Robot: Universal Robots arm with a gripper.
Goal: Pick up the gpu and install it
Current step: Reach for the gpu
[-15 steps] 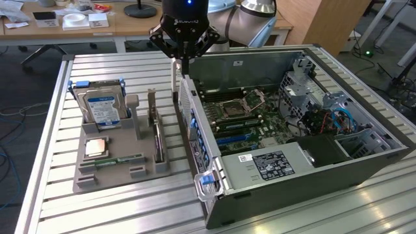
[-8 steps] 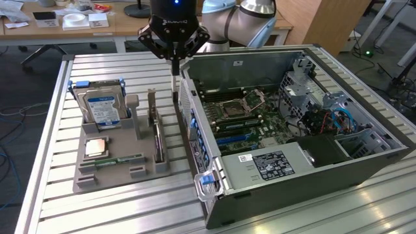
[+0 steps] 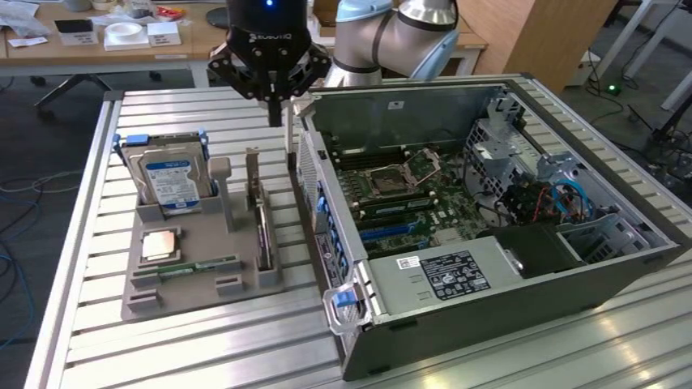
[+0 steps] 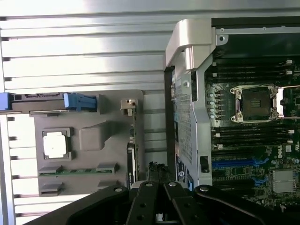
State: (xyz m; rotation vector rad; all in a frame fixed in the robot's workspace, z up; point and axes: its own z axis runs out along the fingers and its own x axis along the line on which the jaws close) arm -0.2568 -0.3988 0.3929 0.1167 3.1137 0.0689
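Slatted metal table (image 3: 162, 348), office desks (image 3: 44, 53) behind; pincer (image 3: 277, 120) closed, empty, near gpu (image 3: 262, 227) in holder (image 3: 206, 285).

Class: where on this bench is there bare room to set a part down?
Bare table slats lie in front of the grey holder and beside it toward the exterior view's left. Crowded: the narrow strip between holder and computer case, below the gripper.

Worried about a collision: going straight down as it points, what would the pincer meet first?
The pincer likely meets the table strip between the grey tray and the case, just beside the gpu; depth unclear.
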